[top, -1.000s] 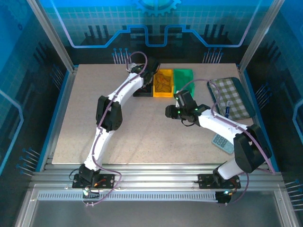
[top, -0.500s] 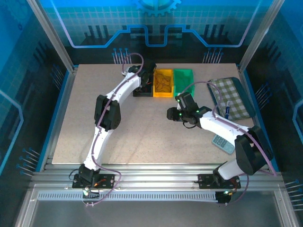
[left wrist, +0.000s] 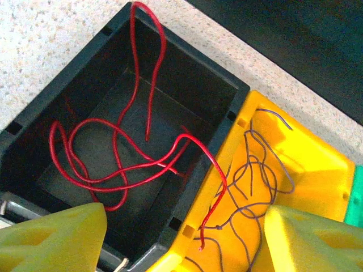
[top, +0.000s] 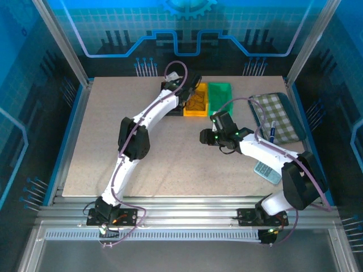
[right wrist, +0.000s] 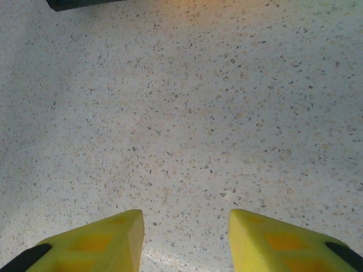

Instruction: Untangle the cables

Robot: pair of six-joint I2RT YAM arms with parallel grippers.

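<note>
Robotics laboratory test cell, walled in by aluminium profile posts (top: 61,42) and translucent blue panels (top: 238,22) printed with a grid and a gear emblem (top: 187,5). Two white jointed arms, the left arm (top: 133,141) and the right arm (top: 266,150), bolted to slotted metal rails (top: 187,207) at the near edge of a speckled tabletop (top: 170,164). Bench props set out at the far side and right: a black bin (left wrist: 51,96), a yellow bin (top: 197,99) and a green bin (top: 220,90) in a row, thin cables (left wrist: 148,113) in the first two, plus a checked pouch (top: 281,116) and a calculator (top: 266,170).
</note>
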